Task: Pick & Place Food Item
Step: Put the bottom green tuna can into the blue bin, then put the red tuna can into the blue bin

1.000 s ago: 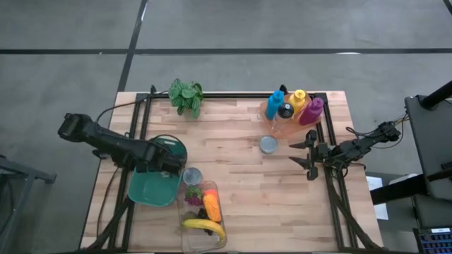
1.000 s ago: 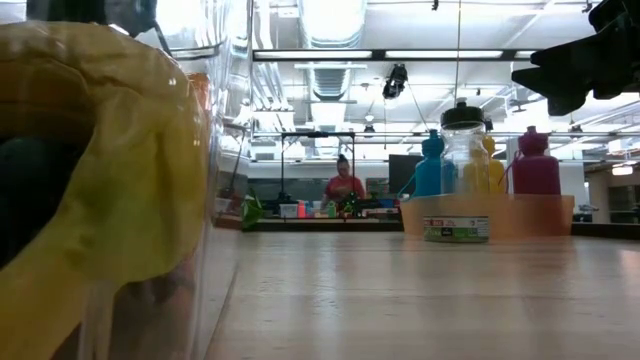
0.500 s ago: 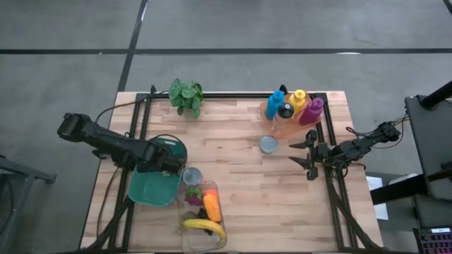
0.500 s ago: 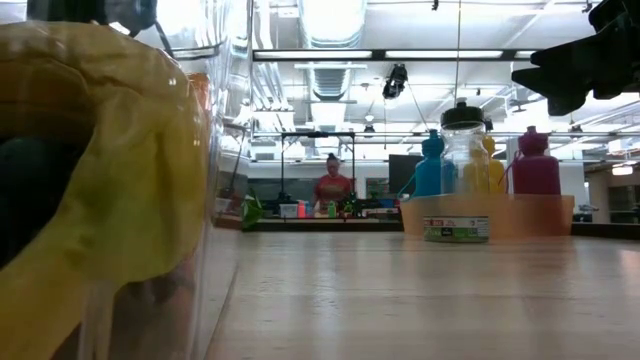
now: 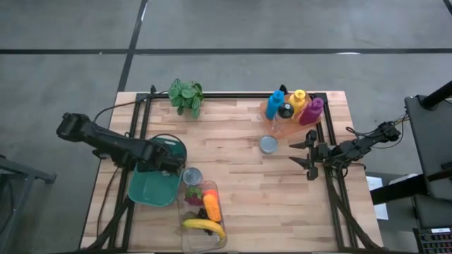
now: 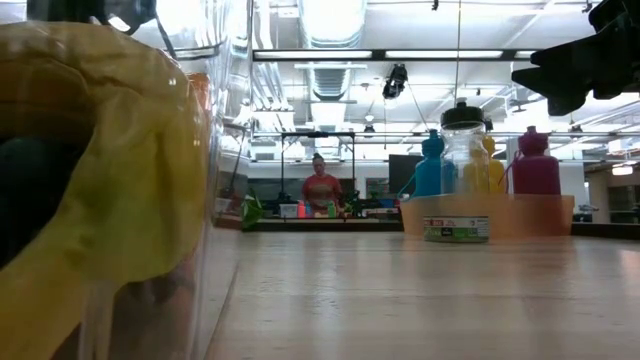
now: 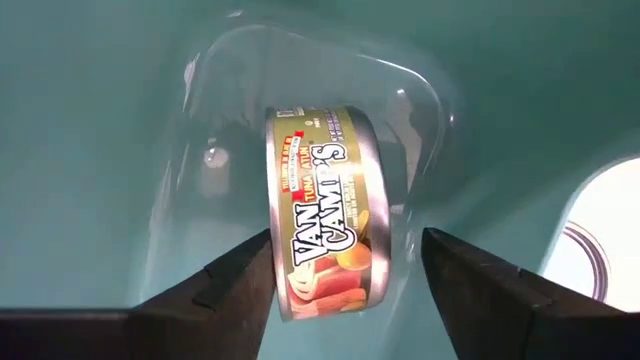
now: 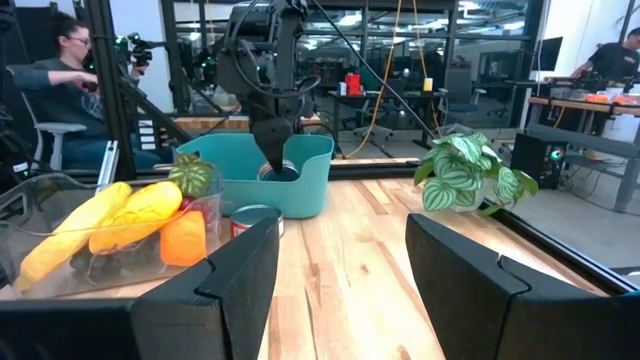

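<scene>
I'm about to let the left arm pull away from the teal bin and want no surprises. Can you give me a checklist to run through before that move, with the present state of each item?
1. Tuna can lies inside the teal bin: ok.
2. Left gripper fingers apart, clear of the can's sides: not ok, the left finger still touches the can by the left wrist view.
3. Can settled flat: not ok, it stands on edge.
4. Second can beside the bin, out of the exit path: cannot tell.
5. Right gripper parked open at the table's right, well away: ok.
6. Clear food container undisturbed: ok.
</scene>
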Controlling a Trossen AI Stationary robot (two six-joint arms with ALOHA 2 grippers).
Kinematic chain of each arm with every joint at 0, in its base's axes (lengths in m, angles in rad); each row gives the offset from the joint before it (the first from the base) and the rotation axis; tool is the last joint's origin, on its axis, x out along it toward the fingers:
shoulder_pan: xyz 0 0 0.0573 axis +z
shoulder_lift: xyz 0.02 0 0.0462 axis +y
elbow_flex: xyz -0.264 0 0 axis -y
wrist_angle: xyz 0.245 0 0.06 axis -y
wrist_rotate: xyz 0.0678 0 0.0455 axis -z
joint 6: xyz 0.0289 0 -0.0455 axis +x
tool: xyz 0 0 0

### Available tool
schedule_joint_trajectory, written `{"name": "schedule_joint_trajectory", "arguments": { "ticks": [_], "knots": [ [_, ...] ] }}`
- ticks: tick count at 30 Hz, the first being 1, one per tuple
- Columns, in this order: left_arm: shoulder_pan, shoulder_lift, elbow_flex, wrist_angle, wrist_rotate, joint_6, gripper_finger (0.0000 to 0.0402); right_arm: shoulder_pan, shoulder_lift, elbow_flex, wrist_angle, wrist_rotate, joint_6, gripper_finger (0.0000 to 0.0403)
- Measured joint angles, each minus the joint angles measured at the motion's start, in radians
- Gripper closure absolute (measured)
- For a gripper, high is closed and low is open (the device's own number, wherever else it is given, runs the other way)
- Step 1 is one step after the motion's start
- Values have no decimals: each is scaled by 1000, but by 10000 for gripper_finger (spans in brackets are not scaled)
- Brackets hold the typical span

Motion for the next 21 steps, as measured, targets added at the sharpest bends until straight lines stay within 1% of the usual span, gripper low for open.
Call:
{"name": "schedule_joint_trajectory", "arguments": {
  "ticks": [6, 12, 15, 21],
  "knots": [
    [0, -13, 10, -6, 0, -1, 145, 0, 0, 0, 0, 0, 0, 186],
    [0, -71, 70, -85, -18, 4, 145, 0, -1, 0, 0, 0, 0, 186],
    [0, -109, 114, -104, -71, 62, 145, 0, -1, 0, 0, 0, 0, 186],
    [0, -160, 208, -106, -222, 215, 145, 0, -1, 0, 0, 0, 0, 186]
  ]
}}
